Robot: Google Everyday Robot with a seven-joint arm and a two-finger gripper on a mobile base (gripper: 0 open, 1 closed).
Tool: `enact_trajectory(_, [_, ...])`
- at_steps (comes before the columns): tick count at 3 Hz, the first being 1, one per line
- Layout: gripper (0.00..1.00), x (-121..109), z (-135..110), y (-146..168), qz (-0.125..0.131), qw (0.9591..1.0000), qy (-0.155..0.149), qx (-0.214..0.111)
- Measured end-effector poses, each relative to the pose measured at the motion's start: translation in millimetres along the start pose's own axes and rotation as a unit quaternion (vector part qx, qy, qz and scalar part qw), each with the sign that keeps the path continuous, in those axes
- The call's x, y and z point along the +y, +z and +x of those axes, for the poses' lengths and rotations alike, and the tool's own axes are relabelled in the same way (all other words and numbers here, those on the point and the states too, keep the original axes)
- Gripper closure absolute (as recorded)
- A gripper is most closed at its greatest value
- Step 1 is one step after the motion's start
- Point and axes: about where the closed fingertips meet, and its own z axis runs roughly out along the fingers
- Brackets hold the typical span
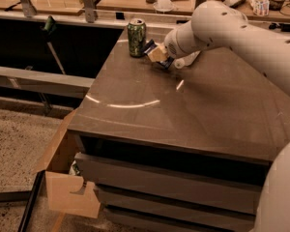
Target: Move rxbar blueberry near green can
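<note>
On the brown counter (193, 110), the white arm (217, 28) reaches in from the right, bent low, its gripper (157, 53) releasing the snack bar (150, 46) just beside the green can (136, 37).

No text, brand or number can be read anywhere. The can (136, 37) shows only a green pattern. The bar (149, 46), at the can's 4 o'clock, shows dark blue wrapper whose print is illegible. The gripper (157, 55), releasing the bar just beside the can, carries no legible marking.
</note>
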Motion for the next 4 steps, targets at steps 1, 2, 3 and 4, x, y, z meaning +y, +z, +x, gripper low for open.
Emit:
enact_trajectory(1, [0.12,-4.2,8.1,-0.8,0.001,0.9999,0.005,0.01])
enact_trajectory(2, [0.0,-3.2,11.4,-0.9,-0.004,0.9999,0.008,0.012])
enact_trajectory(3, [0.0,0.9,1.0,-11.1,-0.015,0.9997,0.006,-0.02])
enact_trajectory(4, [0.0,1.4,-21.0,-44.6,-0.016,0.9968,0.0,-0.078])
